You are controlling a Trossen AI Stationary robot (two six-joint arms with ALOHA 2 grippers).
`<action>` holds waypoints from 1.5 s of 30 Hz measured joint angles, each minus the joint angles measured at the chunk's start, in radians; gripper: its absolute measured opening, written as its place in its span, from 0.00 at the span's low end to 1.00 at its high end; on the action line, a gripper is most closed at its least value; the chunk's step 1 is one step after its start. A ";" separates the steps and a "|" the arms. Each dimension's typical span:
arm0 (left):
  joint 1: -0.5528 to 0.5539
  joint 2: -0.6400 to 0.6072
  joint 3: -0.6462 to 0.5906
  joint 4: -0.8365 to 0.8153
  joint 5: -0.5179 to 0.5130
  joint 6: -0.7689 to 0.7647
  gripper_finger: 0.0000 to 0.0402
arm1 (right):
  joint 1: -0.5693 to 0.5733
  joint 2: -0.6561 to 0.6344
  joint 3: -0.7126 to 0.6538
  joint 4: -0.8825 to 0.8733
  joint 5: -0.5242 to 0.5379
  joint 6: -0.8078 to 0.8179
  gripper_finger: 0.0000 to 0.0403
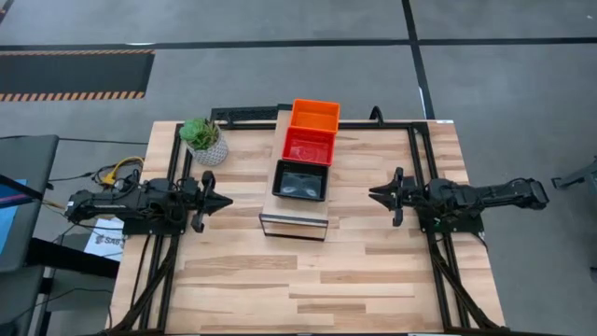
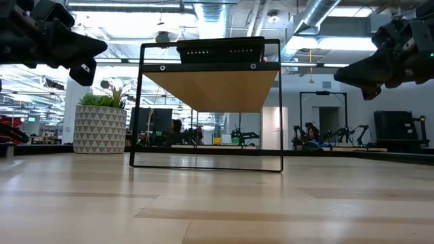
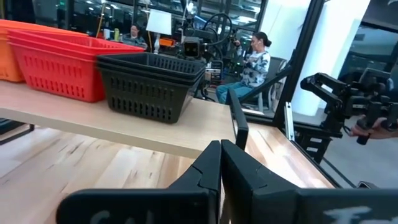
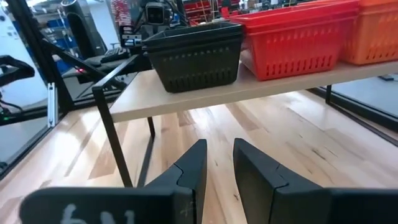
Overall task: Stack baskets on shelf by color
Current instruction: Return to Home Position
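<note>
The left gripper (image 1: 224, 200) has its jaws pressed together on nothing. The right gripper (image 1: 375, 195) faces it, jaws a narrow slit apart and also empty. The shelf (image 1: 294, 225) stands between the two pairs of jaws, apart from both. On it the nested black baskets (image 1: 300, 180) lie ahead of each pair and slightly to the far side. The red baskets (image 1: 309, 146) sit just beyond the black ones, and the orange baskets (image 1: 315, 115) are farthest from the jaws. Pale marks on the gripper bodies and print on a sheet (image 1: 107, 238) under the left arm cannot be read.
</note>
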 joint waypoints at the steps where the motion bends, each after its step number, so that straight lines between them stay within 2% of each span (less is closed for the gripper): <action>1: 0.000 0.000 0.000 -0.001 -0.007 0.000 0.00 | -0.001 0.000 0.000 0.000 0.000 -0.007 0.26; 6: 0.000 0.000 0.000 -0.005 -0.018 0.001 0.00 | -0.004 0.000 0.000 0.039 -0.021 0.018 0.26; 11: 0.000 0.000 0.000 -0.009 -0.037 0.001 0.00 | 0.006 0.000 0.000 0.072 -0.240 0.011 0.26; 15: 0.000 0.000 0.000 -0.009 -0.043 0.001 0.00 | 0.010 -0.028 0.000 0.056 -0.290 -0.017 0.26; 19: 0.000 0.000 0.000 -0.012 -0.061 0.014 0.00 | 0.010 -0.113 0.000 -0.053 -0.289 -0.022 0.26; 22: 0.000 0.000 0.000 -0.012 -0.061 0.041 0.00 | 0.012 -0.156 0.001 -0.056 -0.288 -0.057 0.26; 45: 0.000 0.000 0.000 -0.012 -0.062 0.067 0.00 | 0.009 -0.153 0.002 -0.060 -0.238 -0.083 0.26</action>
